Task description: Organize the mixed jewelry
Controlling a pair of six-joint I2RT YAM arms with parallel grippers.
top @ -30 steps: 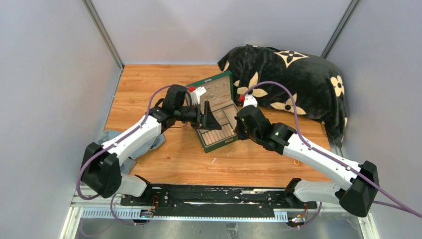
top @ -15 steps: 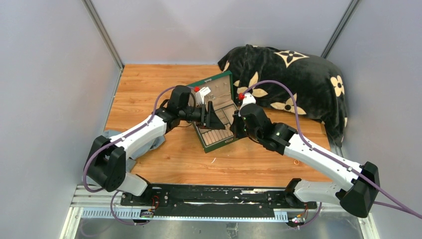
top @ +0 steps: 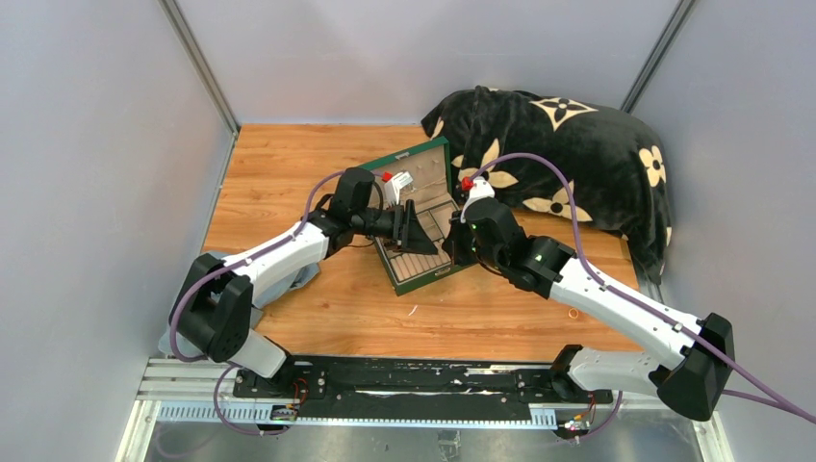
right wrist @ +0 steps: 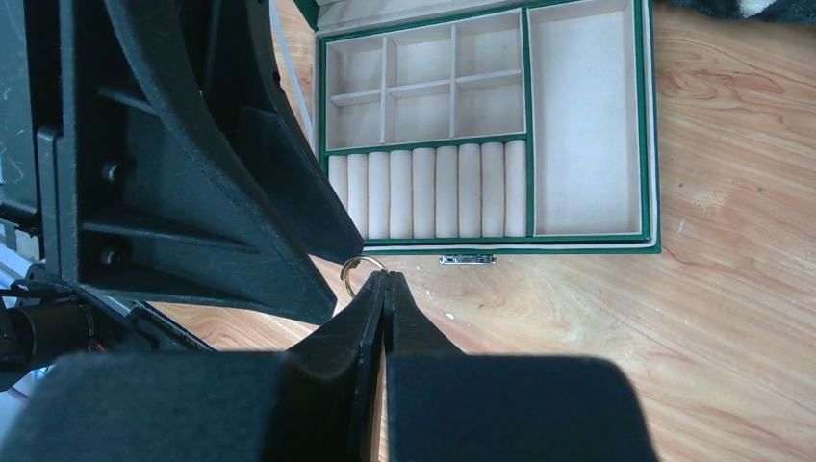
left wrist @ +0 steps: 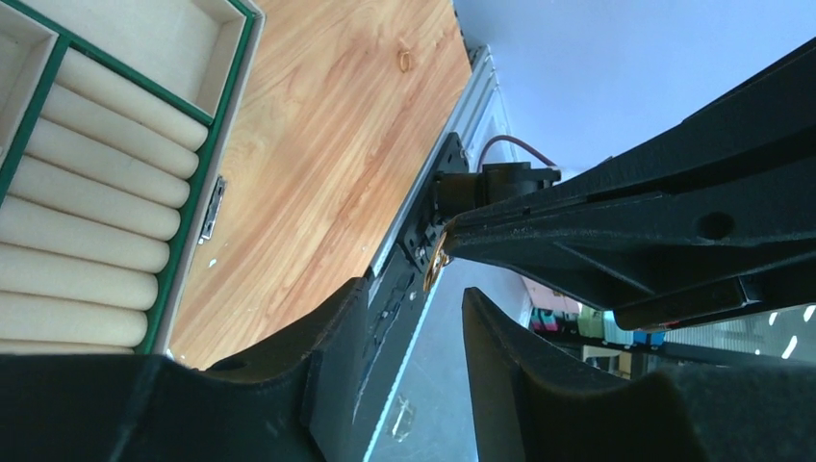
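Note:
A small gold ring (right wrist: 358, 269) is pinched at the very tips of my right gripper (right wrist: 385, 277), which is shut on it in front of the open green jewelry box (right wrist: 641, 125). In the left wrist view the same ring (left wrist: 435, 266) hangs from the right fingers, just beyond the tips of my left gripper (left wrist: 416, 291). The left jaws stand apart with nothing between them. From above, the left gripper (top: 429, 244) and right gripper (top: 449, 248) meet tip to tip over the box (top: 408, 284), by its front edge. A small silvery cluster shows in the box's open lid.
A second gold ring (top: 573, 313) lies on the wooden table (top: 289, 164) near my right arm. A thin pale sliver (top: 414, 310) lies in front of the box. A black flowered cushion (top: 577, 154) fills the back right. Grey cloth (top: 293, 274) lies under my left arm.
My left gripper has moved slightly right over the box towards the right gripper, and its jaws have narrowed. The right gripper has edged left, still holding the ring.

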